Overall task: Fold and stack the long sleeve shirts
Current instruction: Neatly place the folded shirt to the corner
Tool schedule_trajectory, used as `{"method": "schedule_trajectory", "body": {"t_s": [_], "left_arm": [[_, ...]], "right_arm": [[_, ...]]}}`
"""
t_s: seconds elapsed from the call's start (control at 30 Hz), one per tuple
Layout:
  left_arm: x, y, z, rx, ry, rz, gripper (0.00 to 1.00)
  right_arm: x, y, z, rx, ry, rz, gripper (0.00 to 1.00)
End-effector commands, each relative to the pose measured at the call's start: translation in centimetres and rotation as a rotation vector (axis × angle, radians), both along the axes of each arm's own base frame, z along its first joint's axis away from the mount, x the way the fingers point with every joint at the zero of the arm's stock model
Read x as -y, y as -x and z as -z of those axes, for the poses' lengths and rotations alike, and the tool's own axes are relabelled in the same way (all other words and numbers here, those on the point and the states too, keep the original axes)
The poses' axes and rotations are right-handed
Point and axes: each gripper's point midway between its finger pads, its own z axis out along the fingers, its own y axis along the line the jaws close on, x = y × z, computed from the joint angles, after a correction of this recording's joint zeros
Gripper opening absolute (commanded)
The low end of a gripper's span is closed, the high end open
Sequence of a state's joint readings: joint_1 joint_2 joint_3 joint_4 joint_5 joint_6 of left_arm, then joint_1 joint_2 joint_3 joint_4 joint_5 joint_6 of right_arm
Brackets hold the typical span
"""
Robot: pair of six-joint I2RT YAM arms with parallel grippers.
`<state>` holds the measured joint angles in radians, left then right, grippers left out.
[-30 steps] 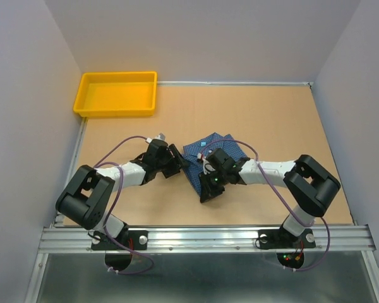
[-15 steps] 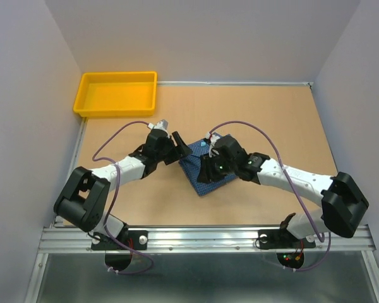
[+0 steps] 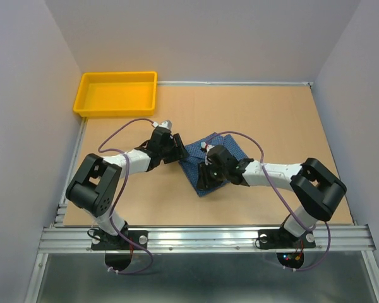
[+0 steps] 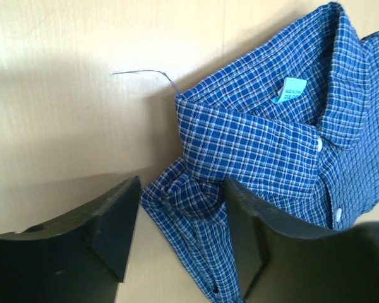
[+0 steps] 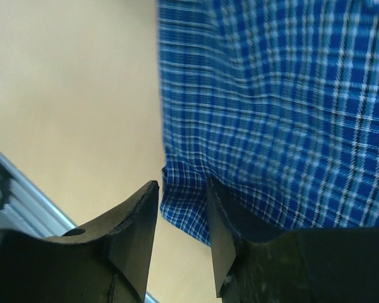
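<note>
**One blue checked shirt (image 3: 194,163) lay folded**

One garment only showed on the tabletop (image 3: 278,120). The shirt was folded into a compact packet near the middle, somewhat closer to the near edge than to the far one, and turned cornerwise to the edges. In the left wrist view its collar (image 4: 246,142) faced up. A turquoise label (image 4: 288,89) sat inside the neck and a pale button (image 4: 318,144) showed on the front. A loose thread (image 4: 145,72) trailed from the cloth onto the bare tabletop.

The left gripper (image 3: 179,153) was at the packet's left corner. Its jaws stood wide: one finger (image 4: 107,233) was over bare tabletop and the other over the checked cloth, with a bunched fold of the shirt lying between them, unpinched. Whether the tips touched the cloth could not be told.

The right gripper (image 3: 201,183) was at the corner of the packet nearest the near edge. Its jaws were parted by a narrow gap. The right wrist view showed the folded hem corner lying in that gap, with the fingers (image 5: 136,233) on either side and not closed on it. Beyond them in the same view ran the metal rail (image 5: 12,183) along the near edge.

A yellow tray (image 3: 114,112) sat at the far left corner, well apart from the shirt and both grippers.
</note>
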<state>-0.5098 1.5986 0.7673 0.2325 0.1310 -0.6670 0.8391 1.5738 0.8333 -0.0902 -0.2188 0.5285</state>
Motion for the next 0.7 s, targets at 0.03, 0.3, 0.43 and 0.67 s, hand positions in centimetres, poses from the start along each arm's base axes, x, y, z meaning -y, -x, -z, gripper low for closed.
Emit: {"method": "schedule_trajectory", "body": {"t_s": [0.03, 0.3, 0.43, 0.67], "left_arm": [[1.2, -1.7, -1.4, 0.059, -0.005, 0.067, 0.6], [1.8, -1.9, -2.0, 0.042, 0.003, 0.091, 0.42], [1.6, -2.0, -2.4, 0.031, -0.015, 0.079, 0.22], [-1.4, -2.0, -3.0, -0.013, -0.141, -0.045, 0.16]], "right_arm": [[0.3, 0.9, 3.0, -0.055, 0.013, 0.004, 0.41], [0.6, 2.0, 3.4, -0.139, -0.006, 0.005, 0.4], [1.0, 1.9, 3.7, -0.149, -0.003, 0.02, 0.4], [1.1, 2.0, 3.9, -0.159, 0.002, 0.029, 0.4]]}}
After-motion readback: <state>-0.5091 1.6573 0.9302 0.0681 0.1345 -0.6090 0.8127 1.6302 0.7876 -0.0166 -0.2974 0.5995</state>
